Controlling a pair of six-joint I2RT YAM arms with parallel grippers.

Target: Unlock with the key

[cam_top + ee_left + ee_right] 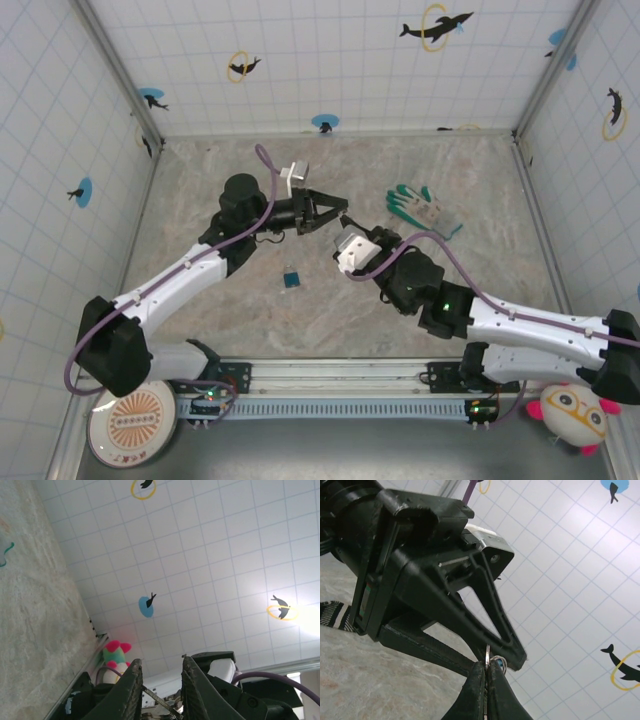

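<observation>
Two claws are meeting in mid-air above the middle of the table [190, 170], and both are mine. My right claw [486, 670] is pinching the key [487, 655] with its jaws pressed fully together. The thin silver blade is standing edge-on out of the fingertips, and a small ring [501, 664] is hanging just beside it. My left claw [160, 661] is reaching in from the opposite side, its jaws standing a little apart with one finger on either side of the key. In my left wrist view a thin silver strip is slanting across the gap between the fingers, but I cannot tell whether the pads are pressing on the metal or merely flanking it. The blue padlock [291, 279] is lying flat on the marbled tabletop, nearer my bases and to the left of the spot where my claws are meeting, well apart from the key. A green-and-white glove [425, 208] is lying farther back on the right, and a plush toy [570, 415] is sitting beyond the near right corner.
</observation>
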